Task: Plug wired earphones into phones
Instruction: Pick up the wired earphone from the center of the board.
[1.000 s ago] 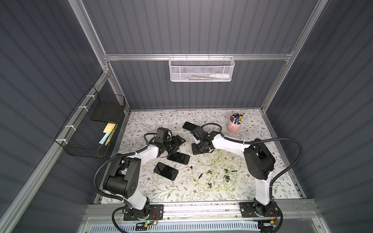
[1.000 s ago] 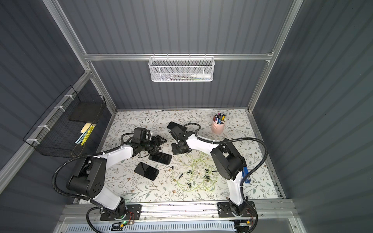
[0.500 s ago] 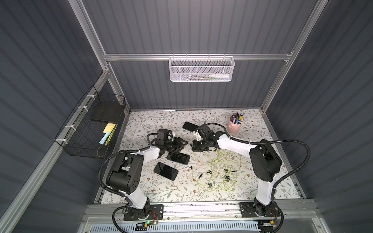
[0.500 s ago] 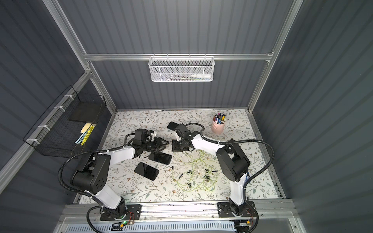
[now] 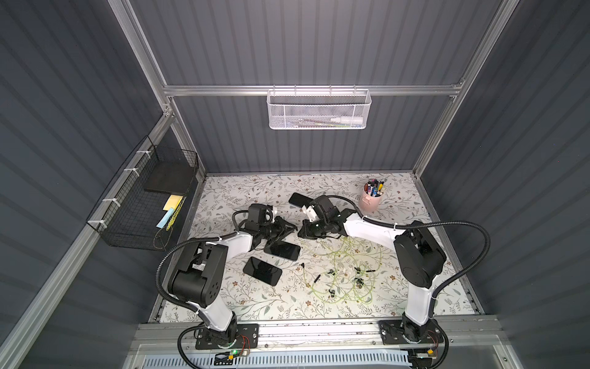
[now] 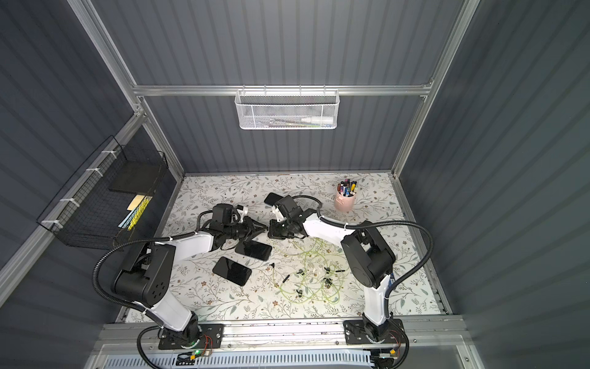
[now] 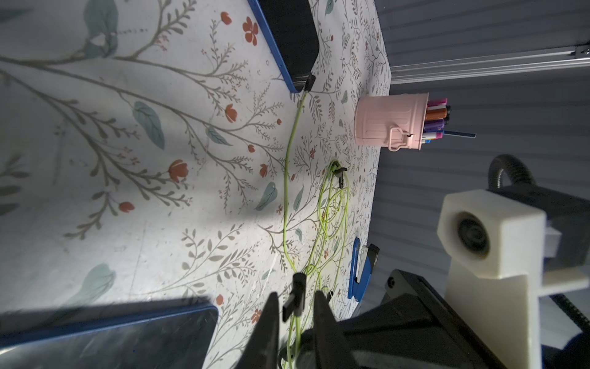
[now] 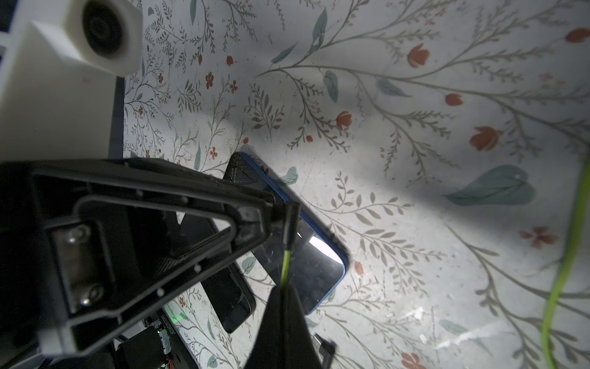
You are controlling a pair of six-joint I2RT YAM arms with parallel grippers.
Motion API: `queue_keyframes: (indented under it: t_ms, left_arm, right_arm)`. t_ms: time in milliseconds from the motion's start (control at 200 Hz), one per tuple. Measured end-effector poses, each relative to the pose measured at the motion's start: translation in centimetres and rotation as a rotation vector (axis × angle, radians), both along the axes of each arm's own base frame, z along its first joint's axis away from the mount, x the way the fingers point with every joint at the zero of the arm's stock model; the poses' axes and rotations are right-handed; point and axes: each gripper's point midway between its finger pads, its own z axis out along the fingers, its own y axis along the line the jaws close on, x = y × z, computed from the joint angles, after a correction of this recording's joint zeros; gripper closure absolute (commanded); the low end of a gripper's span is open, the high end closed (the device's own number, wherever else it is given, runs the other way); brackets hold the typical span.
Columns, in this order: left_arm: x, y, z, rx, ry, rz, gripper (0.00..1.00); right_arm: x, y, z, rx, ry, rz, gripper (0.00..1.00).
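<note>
My two grippers meet over the mat's middle in both top views, left gripper (image 5: 292,228) facing right gripper (image 5: 302,230). The right gripper (image 8: 283,289) is shut on a yellow-green cable of the wired earphones, just below its black plug (image 8: 291,220). That plug (image 7: 298,284) stands between the left gripper's (image 7: 296,293) jaws, which are nearly closed with slim gaps on either side. The earphone tangle (image 5: 341,271) lies to the right. Two of the phones (image 5: 282,250) (image 5: 262,270) lie below the left gripper. A third phone (image 7: 287,41) at the back has a plug (image 7: 307,83) in it.
A pink cup of markers (image 5: 370,199) stands at the back right. A blue object (image 7: 359,271) lies by the right arm's base. A black wire basket (image 5: 143,204) hangs on the left wall and a white mesh basket (image 5: 319,110) on the back rail.
The left gripper stayed about where it was, and its jaws narrowed from wide open around the plug. The right gripper lifted slightly, still shut on the cable.
</note>
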Motion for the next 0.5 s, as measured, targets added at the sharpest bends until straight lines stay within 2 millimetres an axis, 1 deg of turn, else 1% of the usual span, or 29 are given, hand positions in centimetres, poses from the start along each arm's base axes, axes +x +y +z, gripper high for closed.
queue_keyframes:
  t_ms: [160, 455, 495]
  left_arm:
    - [0.02, -0.02, 0.04, -0.002, -0.001, 0.001, 0.94]
    - [0.07, 0.02, 0.01, 0.000, -0.001, 0.004, 1.00]
    - [0.07, 0.02, 0.01, 0.000, -0.001, 0.004, 1.00]
  right_arm:
    - [-0.10, -0.11, -0.27, 0.004, 0.010, -0.003, 1.00]
    - [0.19, -0.01, 0.08, 0.033, 0.022, -0.014, 1.00]
    - [0.22, 0.03, 0.16, 0.038, 0.022, -0.013, 0.96]
